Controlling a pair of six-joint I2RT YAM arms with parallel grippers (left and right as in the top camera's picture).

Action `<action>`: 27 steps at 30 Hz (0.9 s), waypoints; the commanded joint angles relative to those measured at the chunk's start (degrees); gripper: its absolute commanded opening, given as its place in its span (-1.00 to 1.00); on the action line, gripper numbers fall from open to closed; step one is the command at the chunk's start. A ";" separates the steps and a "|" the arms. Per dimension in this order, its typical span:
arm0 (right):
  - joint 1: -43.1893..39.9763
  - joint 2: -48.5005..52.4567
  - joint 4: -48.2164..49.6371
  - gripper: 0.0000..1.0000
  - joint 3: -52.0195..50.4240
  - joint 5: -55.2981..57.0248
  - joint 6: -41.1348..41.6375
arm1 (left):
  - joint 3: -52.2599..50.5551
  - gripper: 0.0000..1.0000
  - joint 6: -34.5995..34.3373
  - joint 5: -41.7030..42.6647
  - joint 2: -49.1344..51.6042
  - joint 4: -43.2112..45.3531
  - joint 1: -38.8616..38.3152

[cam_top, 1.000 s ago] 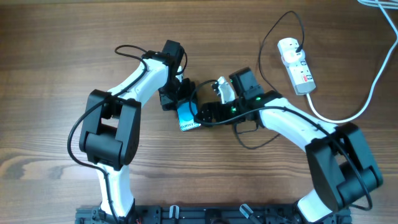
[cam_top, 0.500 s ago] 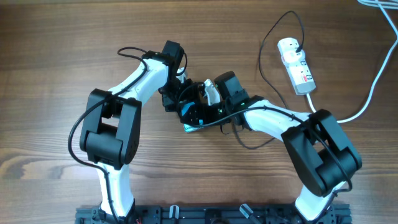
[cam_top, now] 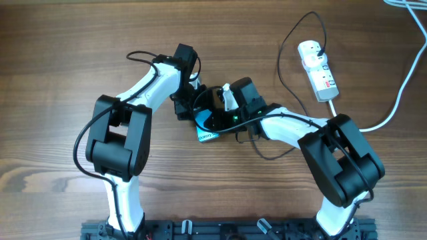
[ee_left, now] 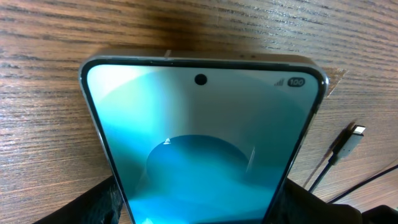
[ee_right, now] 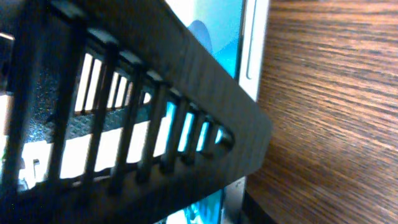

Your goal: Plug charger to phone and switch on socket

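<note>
left claw [cam_top: 191, 107]: clamped on the edges of the thin black-framed teal-screen smartphone [ee_left: 199, 155], table centre | right claw [cam_top: 215, 115]: over smartphone, opening cannot be told | black cable's metal-tipped plug [ee_left: 356, 131]: on wood, smartphone's 3 o'clock | white red-switched power strip [cam_top: 317, 70]: table's 2 o'clock, well apart

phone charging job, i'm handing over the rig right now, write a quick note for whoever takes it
Left gripper: closed on the phone, fingers on its two long edges.
Right gripper: down over the phone; open or shut cannot be told.
Charger: cable runs from the socket; plug lies on the table beside the phone, not inserted.
Done: phone held.
Left: insert plug, then switch the socket on; switch state unreadable.
</note>
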 commanded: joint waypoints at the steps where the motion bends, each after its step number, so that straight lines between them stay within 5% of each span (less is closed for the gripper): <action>1: 0.24 0.70 0.92 -0.56 -0.20 -0.24 -0.13 | -1.75 0.62 1.31 0.55 3.17 0.17 -1.09; 4: 0.24 0.70 0.61 -0.91 -0.20 -0.24 -0.11 | -1.75 0.89 1.31 0.55 3.17 0.17 -1.07; 13: -1.11 0.52 1.27 -0.91 -0.17 -8.92 1.18 | -1.73 0.99 1.36 3.23 2.84 0.28 -0.72; 27: -8.94 0.46 11.43 -0.91 -0.17 -33.03 9.75 | -1.73 0.65 10.38 41.27 -3.82 8.13 7.23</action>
